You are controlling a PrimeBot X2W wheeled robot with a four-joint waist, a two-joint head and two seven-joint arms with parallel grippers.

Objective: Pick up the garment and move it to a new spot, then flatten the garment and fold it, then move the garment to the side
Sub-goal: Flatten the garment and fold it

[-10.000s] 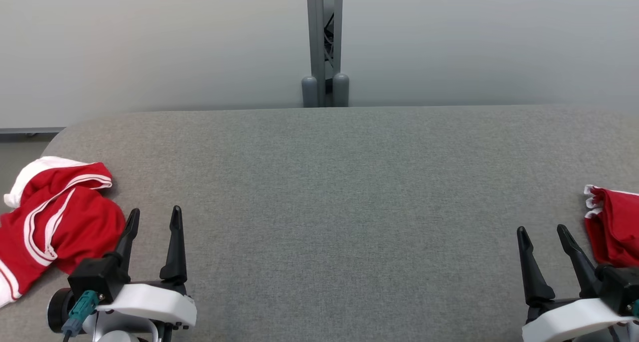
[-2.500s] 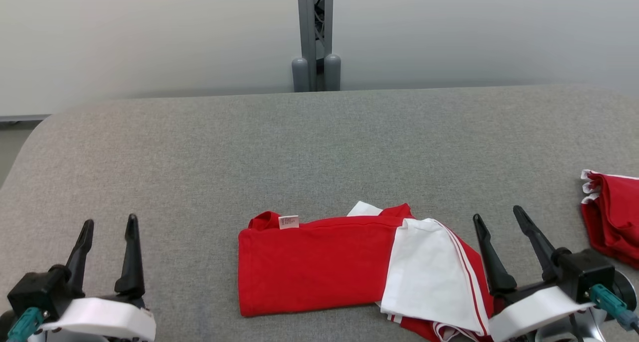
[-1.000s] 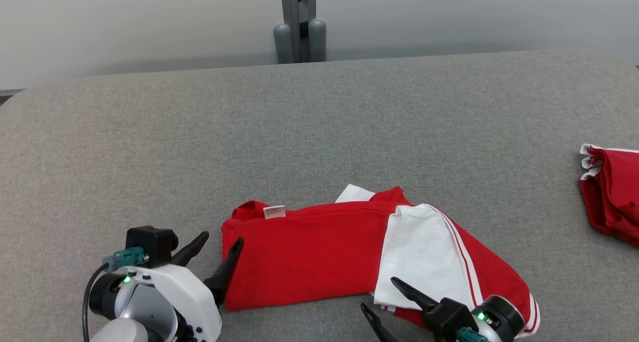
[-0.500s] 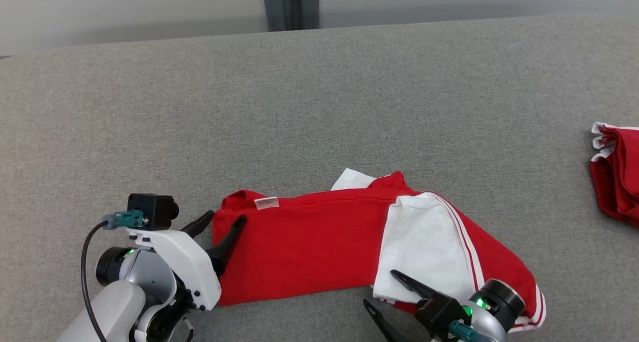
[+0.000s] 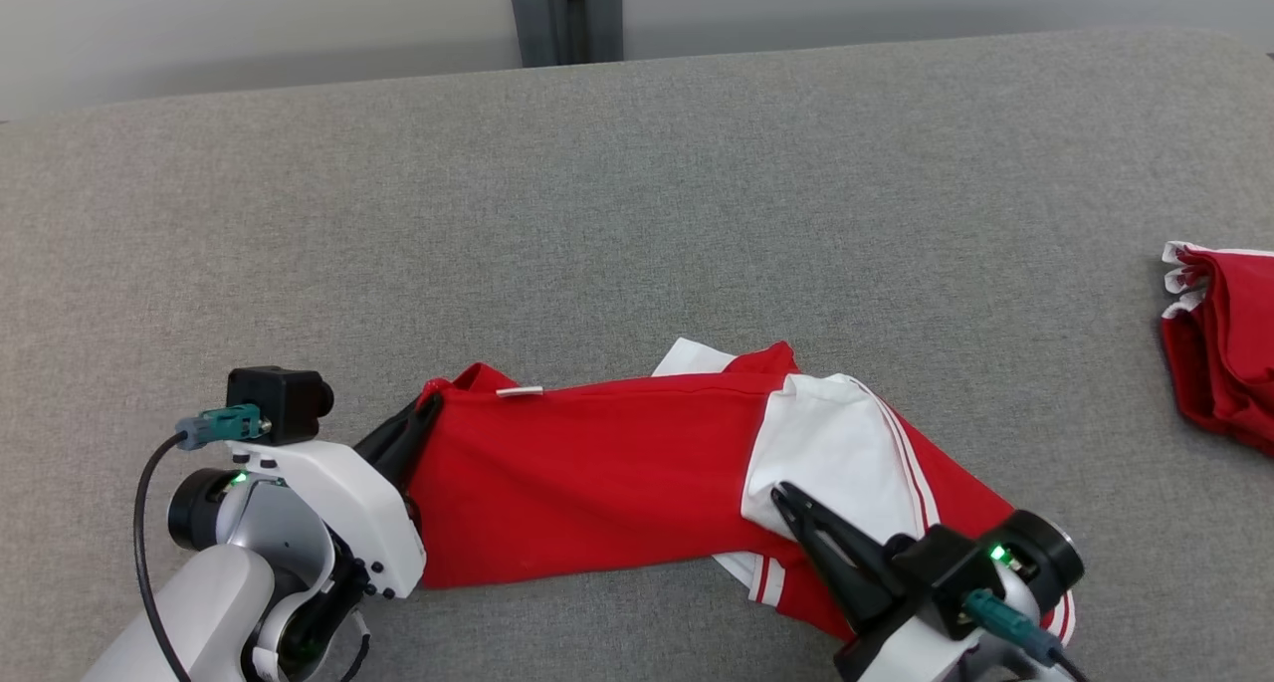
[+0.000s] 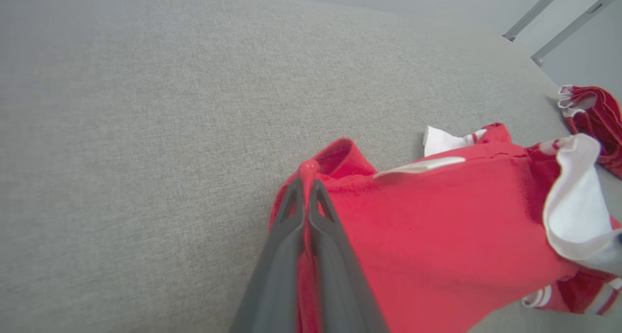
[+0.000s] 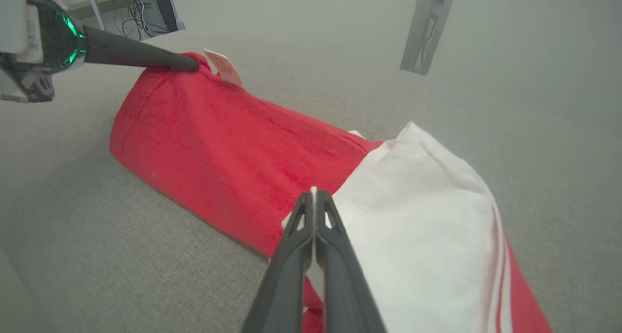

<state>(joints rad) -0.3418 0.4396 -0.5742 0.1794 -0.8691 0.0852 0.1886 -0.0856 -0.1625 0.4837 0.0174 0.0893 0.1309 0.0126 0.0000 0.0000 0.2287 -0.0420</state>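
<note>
The garment (image 5: 587, 483), a red jersey with a white turned-over panel and striped trim, lies folded across the near middle of the grey surface. My left gripper (image 5: 428, 406) is shut on the garment's far-left red corner (image 6: 308, 170), which bunches between the fingertips. My right gripper (image 5: 778, 495) is shut on the edge of the white panel (image 7: 418, 216). The pinched parts are raised a little off the surface. A small white tag (image 5: 520, 391) sits near the left corner. The left gripper (image 7: 192, 65) also appears at the upper left of the right wrist view.
A smaller red bundle with a wavy white edge (image 5: 1219, 339) lies at the right edge of the grey surface (image 5: 637, 194). A grey post (image 5: 565, 10) stands behind the far edge. Bare grey cloth stretches to the left and behind the garment.
Both grippers have closed: the left on the garment's left corner, the right on the white panel's edge. The pinched cloth has risen slightly and the tag has tipped over.
</note>
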